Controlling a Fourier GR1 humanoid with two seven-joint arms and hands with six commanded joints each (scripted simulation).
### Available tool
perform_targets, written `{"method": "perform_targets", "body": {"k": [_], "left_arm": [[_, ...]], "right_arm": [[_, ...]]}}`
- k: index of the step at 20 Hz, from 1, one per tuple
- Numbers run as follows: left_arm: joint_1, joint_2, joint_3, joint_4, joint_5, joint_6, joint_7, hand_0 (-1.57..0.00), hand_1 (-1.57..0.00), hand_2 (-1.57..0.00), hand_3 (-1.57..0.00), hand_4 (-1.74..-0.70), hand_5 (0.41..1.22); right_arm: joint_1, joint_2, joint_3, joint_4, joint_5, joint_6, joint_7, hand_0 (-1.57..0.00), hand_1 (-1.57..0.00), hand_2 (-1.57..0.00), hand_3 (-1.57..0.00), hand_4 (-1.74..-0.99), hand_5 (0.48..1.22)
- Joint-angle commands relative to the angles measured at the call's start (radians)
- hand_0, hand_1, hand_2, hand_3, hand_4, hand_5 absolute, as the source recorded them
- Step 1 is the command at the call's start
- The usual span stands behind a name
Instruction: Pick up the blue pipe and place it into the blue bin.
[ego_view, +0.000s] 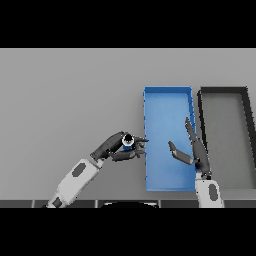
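Fingers (112, 145) curled round blue pipe (128, 142) — beside blue bin (167, 102)

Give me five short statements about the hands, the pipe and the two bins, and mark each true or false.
1. The left hand has its fingers curled round the blue pipe. True.
2. The blue pipe already lies inside the blue bin. False: it is held just outside the bin's left wall.
3. The right hand grips the pipe. False: it is open over the blue bin and holds nothing.
4. A dark bin stands to the right of the blue bin. True.
5. The blue bin already holds another object. False: nothing lies on the part of its floor that shows.
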Motion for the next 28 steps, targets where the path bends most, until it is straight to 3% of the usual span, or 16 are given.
{"method": "perform_targets", "body": {"k": [1,8,12,15,17,19,21,24,28], "left_arm": [[0.009,0.009,-0.008,-0.021,0.001,-0.005,0.011,-1.56,-1.56,-1.56,-1.45,-1.72,1.216],[0.000,0.002,-0.023,-0.038,0.001,-0.013,0.057,-1.57,-1.57,-1.57,-1.44,-1.73,1.219],[0.007,0.022,-0.014,-0.030,-0.010,-0.016,0.043,-1.57,-1.57,-1.57,-1.44,-1.73,1.220],[0.012,0.024,-0.016,-0.034,-0.011,-0.022,0.035,-1.57,-1.57,-1.57,-1.44,-1.73,1.220],[0.013,0.015,-0.020,-0.036,-0.006,-0.025,0.051,-1.57,-1.57,-1.57,-1.44,-1.73,1.221],[0.001,0.013,-0.017,-0.026,-0.011,-0.029,0.043,-1.57,-1.57,-1.57,-1.44,-1.73,1.221],[0.001,0.021,-0.012,-0.027,-0.013,-0.030,0.048,-1.57,-1.57,-1.57,-1.44,-1.73,1.221],[0.005,0.022,-0.009,-0.022,-0.014,-0.032,0.043,-1.57,-1.57,-1.57,-1.44,-1.73,1.221],[-0.004,0.024,-0.003,-0.032,-0.008,-0.035,0.063,-1.57,-1.57,-1.57,-1.44,-1.73,1.221]], "right_arm": [[-0.003,0.002,0.001,0.004,-0.001,0.002,-0.007,0.00,0.00,0.00,0.00,-1.215,0.639],[0.023,0.014,0.002,-0.012,-0.002,-0.009,-0.015,0.00,0.00,0.00,0.00,-1.174,0.629],[0.060,0.041,0.012,-0.025,0.011,-0.032,-0.029,0.00,0.00,0.00,0.00,-1.209,0.623],[0.068,0.039,0.012,-0.042,-0.013,-0.013,-0.038,0.00,0.00,0.00,0.00,-1.191,0.619],[0.049,0.020,0.000,-0.096,-0.114,0.055,-0.030,0.00,0.00,0.00,0.00,-1.197,0.604],[0.011,-0.029,-0.009,-0.151,-0.221,0.132,0.051,0.00,0.00,0.00,0.00,-1.203,0.573],[-0.013,-0.088,0.002,-0.214,-0.299,0.209,0.098,0.00,0.00,0.00,0.00,-1.232,0.550],[-0.075,-0.158,0.046,-0.292,-0.337,0.277,0.182,0.00,0.00,0.00,0.00,-1.274,0.518],[-0.184,-0.198,0.110,-0.356,-0.398,0.322,0.301,0.00,0.00,0.00,0.00,-1.301,0.520]]}}
